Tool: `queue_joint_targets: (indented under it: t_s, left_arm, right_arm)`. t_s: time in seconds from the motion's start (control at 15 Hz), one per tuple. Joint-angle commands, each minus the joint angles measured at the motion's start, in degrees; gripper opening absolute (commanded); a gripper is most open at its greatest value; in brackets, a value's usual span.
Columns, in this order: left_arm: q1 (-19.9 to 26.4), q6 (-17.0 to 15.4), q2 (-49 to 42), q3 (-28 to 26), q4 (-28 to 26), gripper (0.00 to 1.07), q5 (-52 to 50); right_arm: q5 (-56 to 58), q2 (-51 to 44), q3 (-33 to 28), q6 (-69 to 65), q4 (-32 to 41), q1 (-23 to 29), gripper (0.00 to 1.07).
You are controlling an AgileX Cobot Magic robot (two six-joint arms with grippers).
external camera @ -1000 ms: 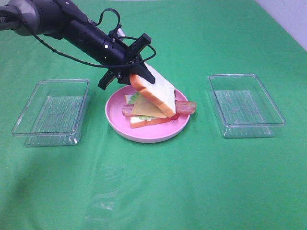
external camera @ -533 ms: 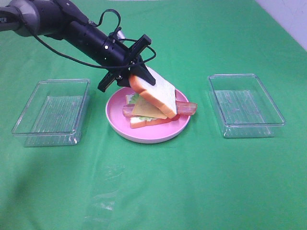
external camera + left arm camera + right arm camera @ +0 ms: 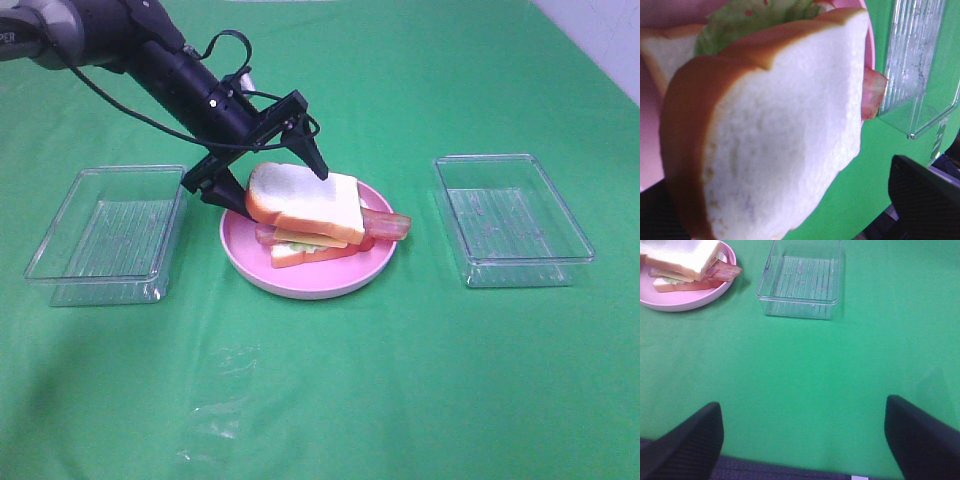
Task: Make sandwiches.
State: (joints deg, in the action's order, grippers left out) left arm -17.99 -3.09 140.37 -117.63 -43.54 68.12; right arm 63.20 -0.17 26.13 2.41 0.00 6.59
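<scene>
The top bread slice (image 3: 303, 201) has dropped flat onto the sandwich (image 3: 318, 228); left gripper (image 3: 268, 166) fingers spread (right gripper's too).

Colours on the table: green, pink, clear.
Cloth (image 3: 400, 380) bright green. Plate (image 3: 300, 282) pale pink. Sandwich (image 3: 310, 215): white bread, orange-brown crust, yellow cheese, reddish-brown bacon (image 3: 388, 226), pale green lettuce (image 3: 750, 17). Both trays (image 3: 110, 232) (image 3: 510, 218) clear, ribbed floors. Left gripper (image 3: 262, 150) black.
</scene>
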Motion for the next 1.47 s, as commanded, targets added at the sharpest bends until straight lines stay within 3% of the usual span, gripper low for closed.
queue_joint_targets:
  t_s: [0.07, 0.27, 0.4, 0.47, 0.67, 0.87, 1.0, 1.07, 1.27, 1.33, 1.47]
  left_arm:
    - [-0.6, -5.8, -0.5, -6.2, 8.2, 0.89, 5.8]
    - [-3.6, -12.5, -1.9, -14.0, 22.6, 0.89, 7.5]
    - [-6.5, -13.6, -3.2, -15.4, 31.5, 0.89, 7.5]
    - [-7.1, -13.9, -3.6, -15.4, 32.8, 0.89, 7.5]
    - [-7.9, -12.9, -7.4, -15.2, 37.1, 0.89, 7.5]
    - [-6.8, -7.8, -11.9, -15.2, 41.6, 0.89, 7.5]
    - [-4.5, -7.2, -15.9, -14.2, 41.5, 0.89, 7.5]
    - [-2.6, -6.3, -18.9, -11.6, 41.7, 0.89, 7.5]
    - [5.8, -2.9, -32.2, 8.3, 42.7, 0.88, 7.5]
    - [6.9, -2.1, -34.5, 10.8, 42.5, 0.88, 7.5]
    - [11.7, -1.1, -43.3, 22.3, 42.3, 0.88, 7.4]
  right_arm:
    - [-0.3, -1.9, -0.3, -0.1, 0.0, -0.4, 0.85]
    - [-0.3, -1.9, -0.3, -0.1, 0.0, -0.4, 0.85]
    - [-0.3, -1.9, -0.3, -0.1, 0.0, -0.4, 0.85]
    - [-0.3, -1.9, -0.3, -0.1, 0.0, -0.4, 0.85]
    - [-0.3, -1.9, -0.3, -0.1, 0.0, -0.4, 0.85]
    - [-0.3, -1.9, -0.3, -0.1, 0.0, -0.4, 0.85]
    - [-0.3, -1.9, -0.3, -0.1, 0.0, -0.4, 0.85]
    - [-0.3, -1.9, -0.3, -0.1, 0.0, -0.4, 0.85]
    - [-0.3, -1.9, -0.3, -0.1, 0.0, -0.4, 0.85]
    - [-0.3, -1.9, -0.3, -0.1, 0.0, -0.4, 0.85]
    - [-0.3, -1.9, -0.3, -0.1, 0.0, -0.4, 0.85]
